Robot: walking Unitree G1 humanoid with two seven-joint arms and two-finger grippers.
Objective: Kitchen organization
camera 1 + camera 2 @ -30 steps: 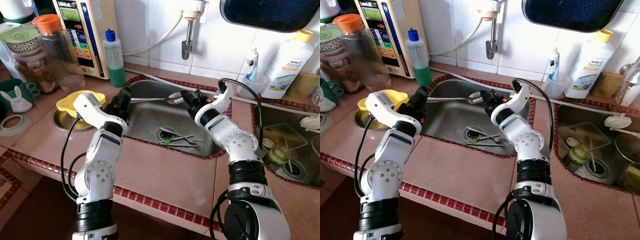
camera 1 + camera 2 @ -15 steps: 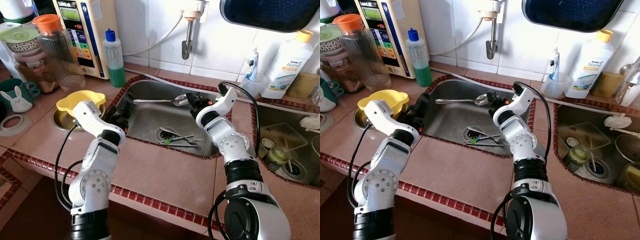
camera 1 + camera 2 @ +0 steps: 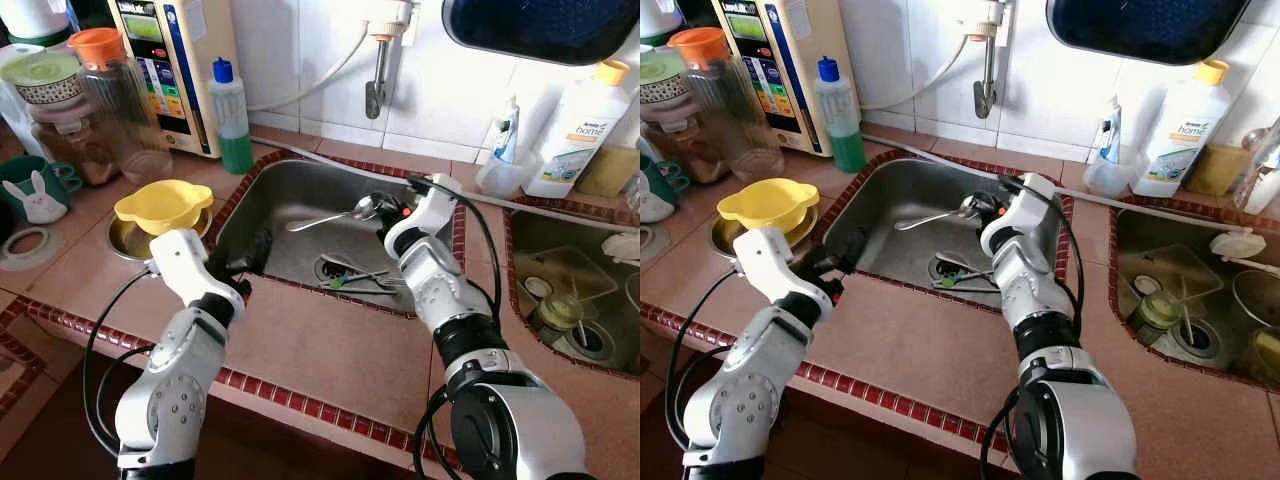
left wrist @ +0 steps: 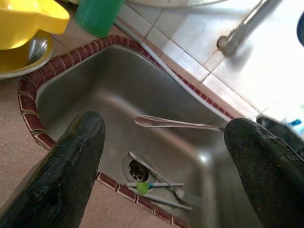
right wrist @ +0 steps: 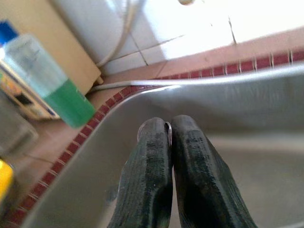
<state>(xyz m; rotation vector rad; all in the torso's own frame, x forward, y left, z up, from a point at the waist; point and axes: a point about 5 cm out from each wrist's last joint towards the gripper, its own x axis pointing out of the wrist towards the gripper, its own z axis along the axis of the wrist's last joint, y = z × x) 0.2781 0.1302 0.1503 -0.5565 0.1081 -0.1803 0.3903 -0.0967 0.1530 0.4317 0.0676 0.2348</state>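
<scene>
Nearest me, the left gripper point(image 3: 258, 250) hangs at the near-left rim of the sink point(image 3: 300, 175), its two black fingers point(image 4: 78, 156) spread wide and holding nothing. It points across the basin toward the far wall.

A little further in, the right gripper point(image 3: 383, 208) reaches over the right side of the basin with its fingers pressed together on the bowl end of a long metal spoon point(image 3: 330, 215). The spoon is carried above the sink floor, not lying on it. Its long axis runs roughly level across the basin, handle pointing away from the right gripper toward the left one, and the handle tip sits well apart from the open left fingers.

Below it, by the drain, a fork point(image 3: 372, 283) and other cutlery lie loose on the steel.

Beyond the sink stand a green soap bottle point(image 3: 230, 115) and the tap point(image 3: 378, 70). The right arm plainly has the spoon; wherever it goes next, the free handle swings widest.
</scene>
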